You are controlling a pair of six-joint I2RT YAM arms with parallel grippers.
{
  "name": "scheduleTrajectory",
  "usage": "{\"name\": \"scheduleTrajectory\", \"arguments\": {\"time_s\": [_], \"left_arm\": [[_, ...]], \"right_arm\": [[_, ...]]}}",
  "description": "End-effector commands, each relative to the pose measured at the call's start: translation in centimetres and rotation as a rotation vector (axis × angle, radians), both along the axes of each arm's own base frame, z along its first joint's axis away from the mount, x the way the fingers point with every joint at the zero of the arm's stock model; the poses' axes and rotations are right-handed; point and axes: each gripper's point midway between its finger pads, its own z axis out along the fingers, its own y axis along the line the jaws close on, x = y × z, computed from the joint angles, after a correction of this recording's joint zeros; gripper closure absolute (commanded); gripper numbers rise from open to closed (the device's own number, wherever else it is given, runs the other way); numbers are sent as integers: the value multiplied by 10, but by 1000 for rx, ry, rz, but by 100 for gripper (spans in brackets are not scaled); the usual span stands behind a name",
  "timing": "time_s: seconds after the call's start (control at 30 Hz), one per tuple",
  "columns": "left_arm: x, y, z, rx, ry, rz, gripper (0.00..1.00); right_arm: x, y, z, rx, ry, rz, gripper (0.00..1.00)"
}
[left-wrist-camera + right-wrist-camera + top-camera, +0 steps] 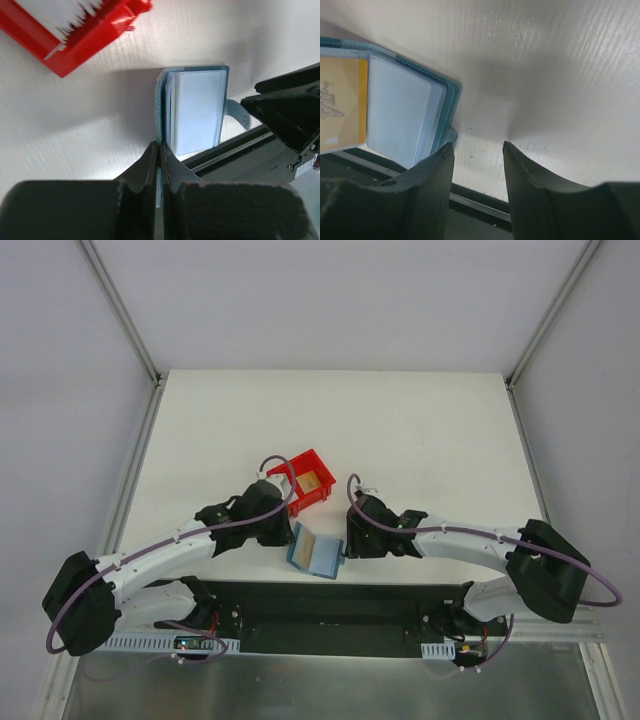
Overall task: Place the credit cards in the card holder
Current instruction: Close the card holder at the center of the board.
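The wallet (313, 552) lay open at the near edge of the table (400, 430), between the two grippers, with its near end just short of the table's edge. Its pale blue pocket leaves faced up inside the teal cover. In the right wrist view a gold card (340, 110) sat in the pocket on the side away from the right gripper. The left gripper (159, 147) was clamped on the thin edge of the wallet's cover, its fingers (148, 165) pressed together with only the teal strip between them. The right gripper (477, 150) stood with its jaws apart and nothing between them, just beside the wallet's other edge. One finger (437, 175) was close against the cover and the small rounded snap tab (451, 136); whether it touched them could not be told. The wallet did not rest flat on the table: the edge in the left gripper was held raised. Just beyond the wallet, between the two wrists and nearer the left one, sat the red bin (90, 42) with a tan card (315, 481) lying inside it.
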Motion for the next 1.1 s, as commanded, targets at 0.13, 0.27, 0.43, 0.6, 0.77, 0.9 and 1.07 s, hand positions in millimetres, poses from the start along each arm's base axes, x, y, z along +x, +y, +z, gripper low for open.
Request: {"name": "scheduleTrajectory", "arguments": {"time_s": [0.13, 0.27, 0.43, 0.6, 0.77, 0.9, 1.07], "left_arm": [[5, -24, 14, 87, -57, -70, 100], [3, -41, 18, 96, -63, -118, 100], [-3, -58, 14, 135, -64, -179, 100], [-9, -68, 8, 155, -38, -204, 98], [-16, -78, 0, 160, 6, -235, 83], [-18, -91, 4, 150, 4, -264, 71], [-33, -113, 8, 95, 60, -352, 71]], "right_arm": [[-3, 7, -12, -16, 43, -41, 60], [-5, 8, -15, -6, 53, -44, 61], [-4, 3, -17, -19, 47, -63, 61], [-1, -10, -14, -44, 9, -107, 60], [4, -28, -6, -79, -44, -150, 57], [3, -35, 0, -74, -65, -160, 56], [0, -37, 2, -51, -65, -163, 56]]}}
